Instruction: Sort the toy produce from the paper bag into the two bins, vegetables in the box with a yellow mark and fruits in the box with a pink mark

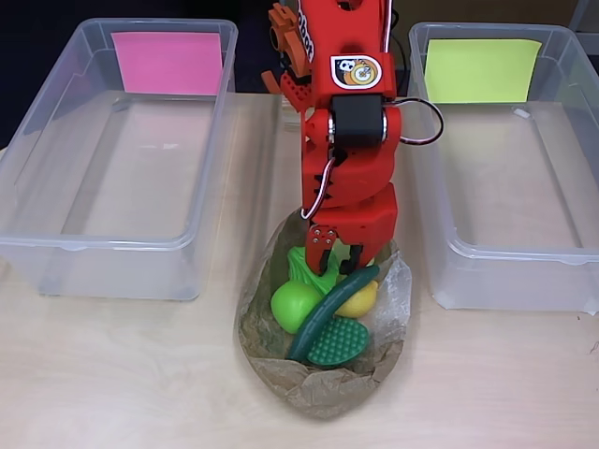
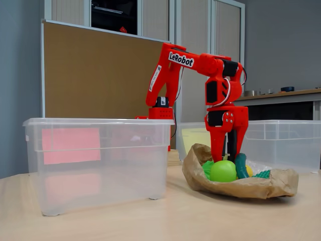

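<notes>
A crumpled brown paper bag lies open on the table between the two bins. Inside it sit a light green round toy, a long dark green cucumber-like toy, a yellow toy, a dark green ridged piece and a leafy green piece. My red gripper points down into the bag's rear, fingers slightly parted over the toys with nothing clearly held. The pink-marked box and yellow-marked box stand clear plastic.
The red arm's base stands behind the bag between the bins. Bare tabletop lies in front of both bins. A brown board rises behind the table.
</notes>
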